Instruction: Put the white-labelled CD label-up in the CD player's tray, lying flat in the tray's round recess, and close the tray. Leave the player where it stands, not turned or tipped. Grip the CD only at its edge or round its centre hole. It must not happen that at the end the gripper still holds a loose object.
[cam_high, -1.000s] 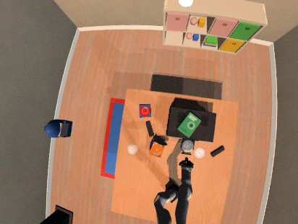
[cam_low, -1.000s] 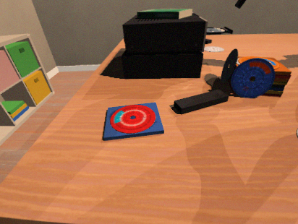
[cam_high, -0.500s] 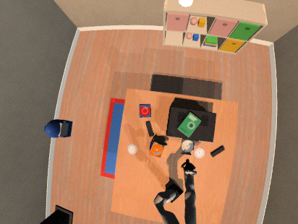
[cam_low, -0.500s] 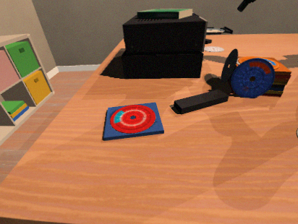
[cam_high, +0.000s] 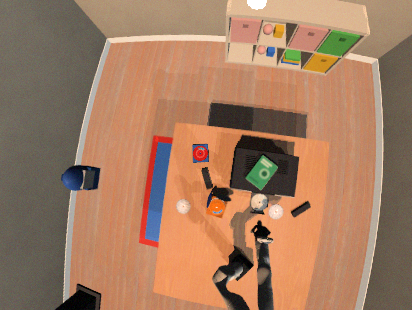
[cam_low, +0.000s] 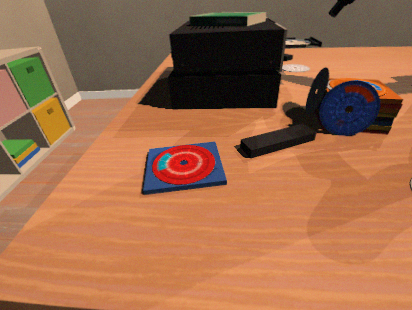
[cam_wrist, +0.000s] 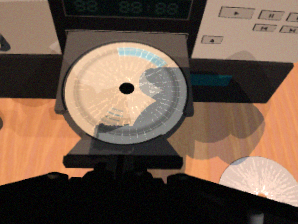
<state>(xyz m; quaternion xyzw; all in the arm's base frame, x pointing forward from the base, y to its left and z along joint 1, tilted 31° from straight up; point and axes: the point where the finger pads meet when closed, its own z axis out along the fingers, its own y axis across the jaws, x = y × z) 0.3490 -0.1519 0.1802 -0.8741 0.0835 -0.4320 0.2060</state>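
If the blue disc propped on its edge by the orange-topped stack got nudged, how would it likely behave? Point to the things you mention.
The blue disc (cam_low: 349, 108) would probably tip or slide easily, since it stands steeply on a thin rim. Its round outline suggests it might roll a little first. Being thin yet unbent, it is likely stiff and light.
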